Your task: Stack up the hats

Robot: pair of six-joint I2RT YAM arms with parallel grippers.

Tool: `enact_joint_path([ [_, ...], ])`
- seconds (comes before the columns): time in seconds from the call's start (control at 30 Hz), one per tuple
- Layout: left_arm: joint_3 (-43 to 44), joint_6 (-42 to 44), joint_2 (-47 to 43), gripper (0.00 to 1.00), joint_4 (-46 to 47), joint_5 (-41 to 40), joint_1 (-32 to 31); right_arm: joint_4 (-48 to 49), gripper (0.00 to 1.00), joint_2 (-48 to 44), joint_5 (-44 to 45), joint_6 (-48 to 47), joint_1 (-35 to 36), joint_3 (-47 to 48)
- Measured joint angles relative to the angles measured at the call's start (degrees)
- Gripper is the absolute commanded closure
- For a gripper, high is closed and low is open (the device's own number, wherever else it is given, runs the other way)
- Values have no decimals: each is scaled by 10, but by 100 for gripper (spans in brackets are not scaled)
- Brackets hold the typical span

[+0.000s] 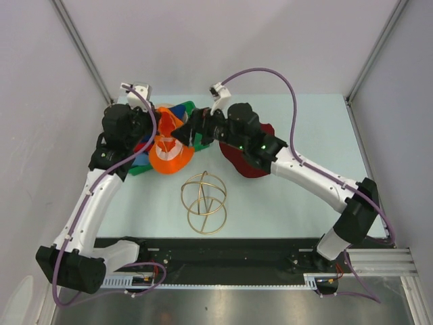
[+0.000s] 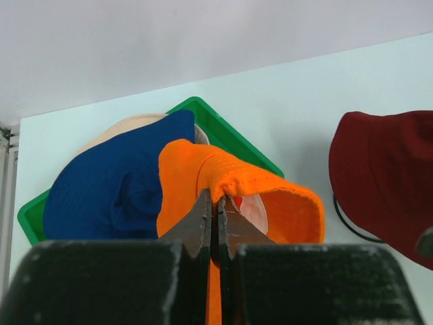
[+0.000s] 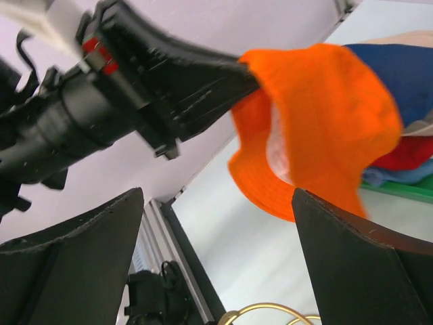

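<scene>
While the left gripper [image 2: 216, 227] pinches the orange bucket hat [image 2: 233, 177], the right gripper [image 3: 218, 203] gapes wide, facing it.

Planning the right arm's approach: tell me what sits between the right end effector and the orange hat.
Nothing. In the right wrist view, only open air separates the open right end effector from the orange hat.

White-shelled left arm [image 1: 91, 203] and right arm [image 1: 318, 179], black joints, looping purple cables [image 1: 292, 101], black tapered jaws.
</scene>
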Motion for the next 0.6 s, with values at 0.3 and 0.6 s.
enact_joint_path([
  [0.3, 0, -3, -31, 100, 1, 40, -2, -59, 3, 37, 101, -110, 51, 69],
  [0.6, -1, -3, -36, 100, 1, 76, -2, -106, 5, 83, 195, -205, 48, 88],
])
